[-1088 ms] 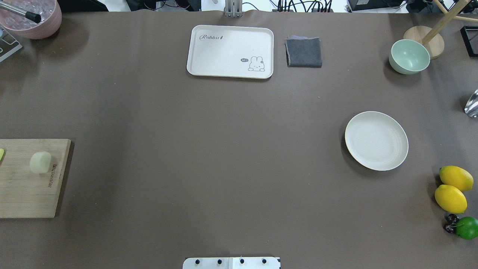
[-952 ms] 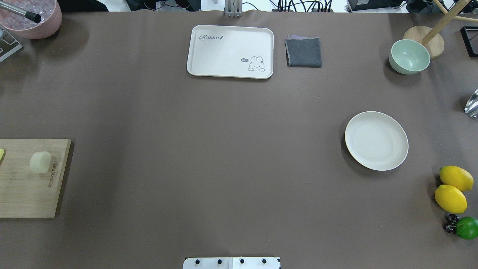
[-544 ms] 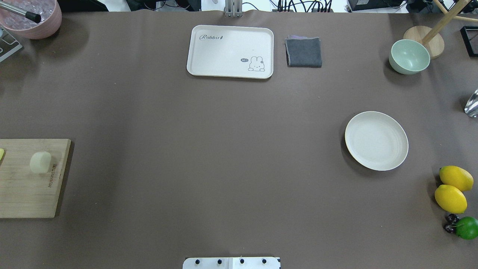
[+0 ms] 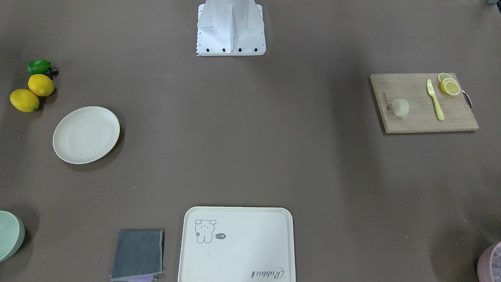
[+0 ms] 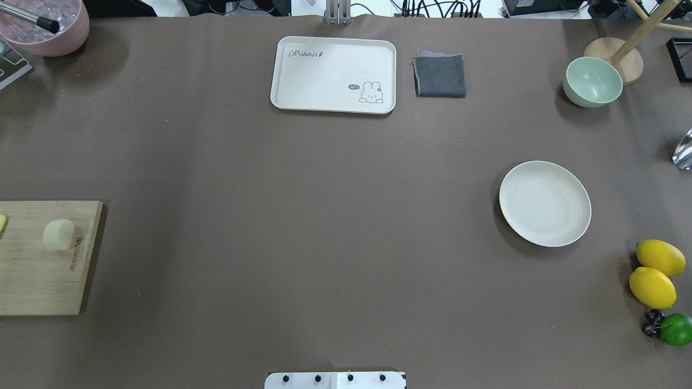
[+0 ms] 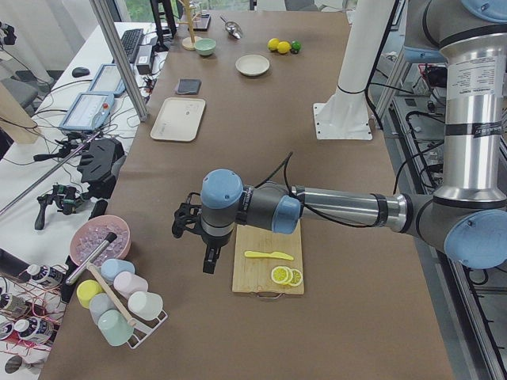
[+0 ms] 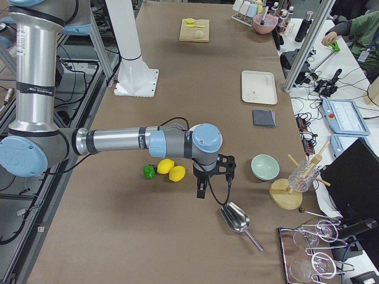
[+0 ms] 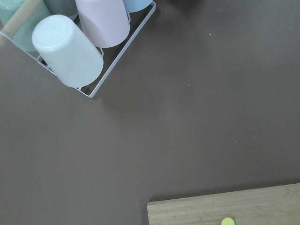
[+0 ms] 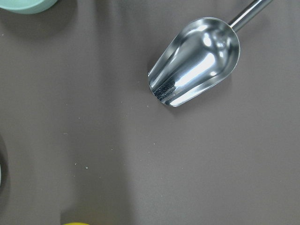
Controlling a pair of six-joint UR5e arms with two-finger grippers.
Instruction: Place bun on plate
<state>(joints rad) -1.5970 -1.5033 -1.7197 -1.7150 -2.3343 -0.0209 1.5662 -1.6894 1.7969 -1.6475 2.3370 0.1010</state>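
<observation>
We find the small, pale cream bun [image 5: 58, 234] lying on a light wooden cutting board [image 4: 422, 102] at the table's left end, near the board's inner edge. On the same board we see a yellow plastic knife [image 4: 435, 99] beside the bun and, past it, a few yellow lemon slices [image 4: 449, 85]. The round cream-white plate [image 5: 544, 203] with faint rings sits well apart, on the right half of the brown table [image 5: 324, 227], with nothing on it.

The left gripper [image 6: 209, 264] hangs over bare table just beside the board, fingers pointing down. Only the side view shows it, so we cannot tell how its jaws stand. The right gripper [image 7: 201, 189] hangs near a shiny metal scoop [image 9: 197, 61], between two whole yellow lemons [image 5: 652, 287] and a pale green bowl [image 5: 592, 81]. Its jaws, too, we cannot judge.

Beyond these, a green lime [image 5: 676, 329] lies by the lemons, and along the far edge we see a cream rectangular tray [image 5: 332, 59] with a folded grey cloth [image 5: 439, 75] just beside it.
</observation>
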